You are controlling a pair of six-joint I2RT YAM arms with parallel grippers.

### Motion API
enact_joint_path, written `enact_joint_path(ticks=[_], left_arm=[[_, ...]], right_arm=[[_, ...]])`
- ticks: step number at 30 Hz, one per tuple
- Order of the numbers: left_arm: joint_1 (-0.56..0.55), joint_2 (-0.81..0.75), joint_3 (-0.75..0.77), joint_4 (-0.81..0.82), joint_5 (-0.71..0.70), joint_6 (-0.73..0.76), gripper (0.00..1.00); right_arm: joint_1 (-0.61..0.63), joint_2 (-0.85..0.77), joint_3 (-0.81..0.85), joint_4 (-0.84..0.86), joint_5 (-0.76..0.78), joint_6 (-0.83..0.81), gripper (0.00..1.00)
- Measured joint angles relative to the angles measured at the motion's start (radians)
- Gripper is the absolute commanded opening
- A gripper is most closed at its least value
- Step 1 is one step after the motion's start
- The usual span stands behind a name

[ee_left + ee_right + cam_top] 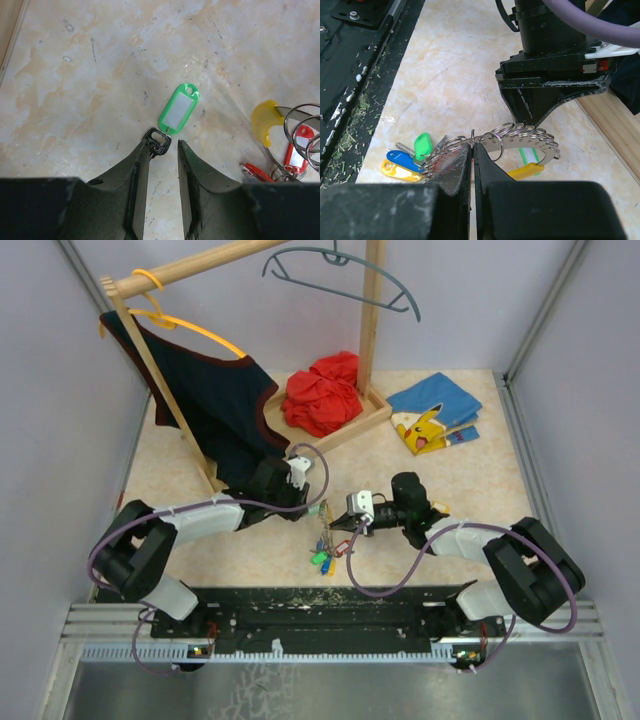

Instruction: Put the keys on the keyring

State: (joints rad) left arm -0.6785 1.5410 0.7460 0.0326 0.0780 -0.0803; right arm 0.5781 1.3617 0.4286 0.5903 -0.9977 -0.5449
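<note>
The action sits close to the middle of the counter, where the two arms meet nose to nose. The right gripper is pinched tight on the keyring and holds it well off the surface. The silvery loops fan out toward the other arm, and a yellow curved piece hangs under them. A bunch of tagged keys in green, blue, yellow and red trails from the ring toward the near edge.

One green-tagged key lies loose and flat on the counter, just beside the ring. The left gripper is right over it with its fingers a little apart. The key's dark head touches the tip of one finger but does not seem to reach the other, so I'd say nothing is pinched yet.

To my eye, the step in hand is picking up that loose key to thread it on. Next the left fingers need to close on the key's head and lift it without dragging the tag. Then its small hole has to line up with an open loop while the right arm keeps the ring steady. That alignment looks like the fiddly part.
</note>
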Motion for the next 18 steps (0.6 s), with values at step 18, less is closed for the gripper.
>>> enact_joint_path(ticks=[18], left_arm=[[0.0, 0.04, -0.011, 0.049, 0.046, 0.038, 0.29]], right_arm=[[-0.001, 0.0, 0.0, 0.002, -0.011, 0.008, 0.0]])
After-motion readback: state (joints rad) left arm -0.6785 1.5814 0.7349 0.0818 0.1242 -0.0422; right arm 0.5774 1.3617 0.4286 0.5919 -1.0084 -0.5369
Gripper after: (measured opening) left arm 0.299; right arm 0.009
